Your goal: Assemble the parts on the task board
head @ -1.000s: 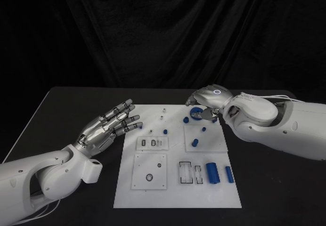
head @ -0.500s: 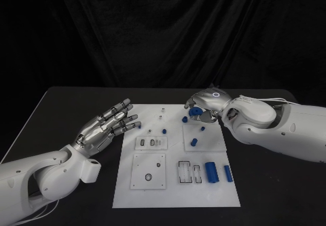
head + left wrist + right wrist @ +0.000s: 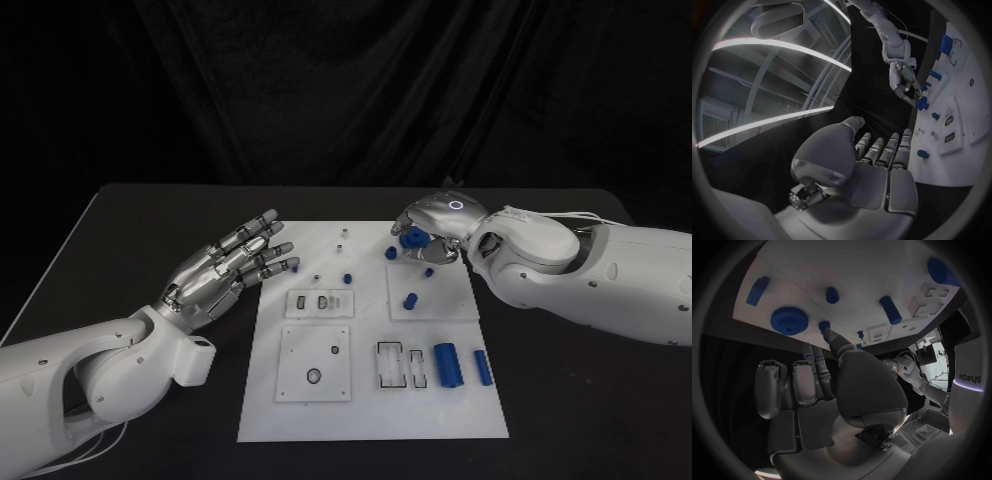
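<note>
The white task board (image 3: 375, 415) lies in the middle of the table and carries several blue parts. A blue gear (image 3: 415, 237) sits at the board's far edge, also seen as the gear (image 3: 789, 320) and the gear (image 3: 922, 103). My right hand (image 3: 437, 222) hovers over it; in the right wrist view the right hand (image 3: 817, 390) has thumb and fingertips close beside the gear with nothing between them. My left hand (image 3: 231, 265) floats left of the board, fingers spread and empty, as the left hand (image 3: 879, 165) shows.
Small blue pegs (image 3: 391, 254), (image 3: 430, 272), (image 3: 411, 300) stand near the gear. Two larger blue cylinders (image 3: 449, 365) lie at the board's near right. Slotted white plates (image 3: 317, 365) take up its near left. Black table surrounds the board.
My right hand has drawn slightly back toward me above the gear, which stays in about the same place. The left hand has not moved.
</note>
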Robot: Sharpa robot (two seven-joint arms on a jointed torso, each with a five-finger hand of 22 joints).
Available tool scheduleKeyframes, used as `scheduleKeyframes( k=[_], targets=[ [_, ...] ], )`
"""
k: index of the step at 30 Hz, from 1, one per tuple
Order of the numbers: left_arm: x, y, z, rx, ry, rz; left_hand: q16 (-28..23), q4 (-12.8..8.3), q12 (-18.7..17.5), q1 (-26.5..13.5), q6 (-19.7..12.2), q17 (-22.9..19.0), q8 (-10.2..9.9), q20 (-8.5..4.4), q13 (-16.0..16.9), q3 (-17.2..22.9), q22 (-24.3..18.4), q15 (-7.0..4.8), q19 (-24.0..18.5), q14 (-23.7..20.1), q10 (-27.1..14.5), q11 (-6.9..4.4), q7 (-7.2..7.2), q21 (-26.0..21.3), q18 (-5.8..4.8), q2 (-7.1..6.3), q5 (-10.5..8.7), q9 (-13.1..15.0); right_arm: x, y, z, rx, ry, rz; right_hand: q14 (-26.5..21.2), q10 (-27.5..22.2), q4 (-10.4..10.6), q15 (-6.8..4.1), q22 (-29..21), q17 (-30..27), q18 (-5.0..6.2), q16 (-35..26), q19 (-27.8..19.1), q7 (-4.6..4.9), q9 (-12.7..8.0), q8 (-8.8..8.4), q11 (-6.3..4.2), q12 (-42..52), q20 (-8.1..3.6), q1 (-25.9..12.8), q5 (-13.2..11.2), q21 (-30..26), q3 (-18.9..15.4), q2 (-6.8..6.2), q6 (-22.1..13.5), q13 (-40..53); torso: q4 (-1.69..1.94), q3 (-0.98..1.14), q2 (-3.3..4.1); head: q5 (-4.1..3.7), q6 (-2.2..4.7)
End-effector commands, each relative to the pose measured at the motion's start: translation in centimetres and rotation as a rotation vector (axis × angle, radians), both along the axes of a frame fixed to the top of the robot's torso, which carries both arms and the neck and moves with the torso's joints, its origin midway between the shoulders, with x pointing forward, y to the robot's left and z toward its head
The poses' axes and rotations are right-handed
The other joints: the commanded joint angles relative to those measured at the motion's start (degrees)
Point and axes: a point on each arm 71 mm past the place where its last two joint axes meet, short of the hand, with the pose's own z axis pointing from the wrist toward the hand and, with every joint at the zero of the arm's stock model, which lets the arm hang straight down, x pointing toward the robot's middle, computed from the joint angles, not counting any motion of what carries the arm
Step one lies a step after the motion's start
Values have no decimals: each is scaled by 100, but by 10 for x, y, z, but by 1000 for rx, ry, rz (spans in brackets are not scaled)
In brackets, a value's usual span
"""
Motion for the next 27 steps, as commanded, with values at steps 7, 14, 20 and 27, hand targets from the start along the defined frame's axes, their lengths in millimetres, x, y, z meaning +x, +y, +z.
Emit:
scheduleKeyframes(
  k=[7,14,20,27],
  targets=[
    [-1,4,14,-148,-150,35,-8,-13,21,-65,12,1,-14,8,9,54,-5,-12,-26,-33,25,17,63,-24,-51,14,-3,10,3,6,-11,29,4,31,87,13,23,40,-12,18,-48,-8,-29,48,17,-90,38,-88,24,78,272,-31,184,8,68,-10,31,-4,2,-11,-32],
    [0,5,13,-145,-148,34,-11,-16,20,-69,18,0,-12,8,9,62,-7,-12,-30,-37,24,19,72,-27,-51,16,-1,11,4,11,-15,51,-13,57,89,20,35,42,-11,26,-48,-7,-29,72,17,-114,39,-102,25,71,282,-32,213,-3,59,-11,-2,2,4,42,-54],
    [0,5,13,-143,-146,36,-14,-19,20,-76,22,-1,-10,8,9,77,-10,-10,-35,-43,25,24,87,-31,-51,22,1,11,5,11,-16,53,-16,64,83,19,71,47,-37,19,-42,-17,-44,105,13,-185,44,-141,31,51,175,-45,264,-44,12,-10,13,9,8,33,-58],
    [1,5,12,-137,-140,33,-14,-21,21,-79,24,-1,-10,8,11,83,-11,-10,-36,-44,31,27,92,-32,-52,24,0,12,7,13,-17,41,-2,62,65,23,106,49,-85,-35,-31,-43,-70,105,23,-194,47,-157,34,37,114,-66,292,-38,37,-8,13,8,7,29,-63]
  ],
)
